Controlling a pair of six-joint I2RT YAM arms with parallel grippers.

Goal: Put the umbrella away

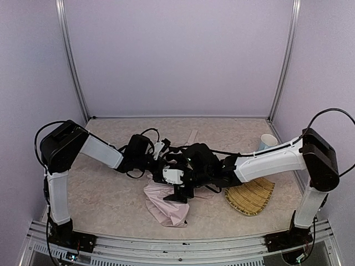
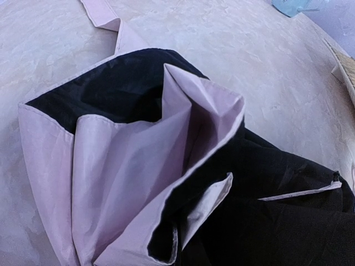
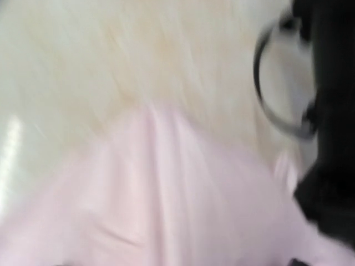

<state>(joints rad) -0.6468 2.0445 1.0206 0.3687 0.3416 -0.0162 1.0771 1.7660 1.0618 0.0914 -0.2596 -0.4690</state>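
The umbrella (image 1: pixel 166 208) lies crumpled on the table near the front middle, pale pink outside with black lining. Both arms meet above it. My left gripper (image 1: pixel 159 165) hangs over its upper edge. In the left wrist view the umbrella's folds (image 2: pixel 127 160) fill the frame down to the bottom edge; the fingers are hidden, and no grip on the cloth shows. My right gripper (image 1: pixel 181 191) points down onto the fabric. The right wrist view is blurred: pink umbrella cloth (image 3: pixel 166 199) close up, the fingertips just visible at the bottom edge.
A woven straw tray (image 1: pixel 250 197) lies right of the umbrella, and its edge (image 2: pixel 346 66) shows in the left wrist view. A pale blue cup (image 1: pixel 268 142) stands at the back right. A pink strip (image 1: pixel 192 136) lies behind the grippers. Purple walls enclose the table.
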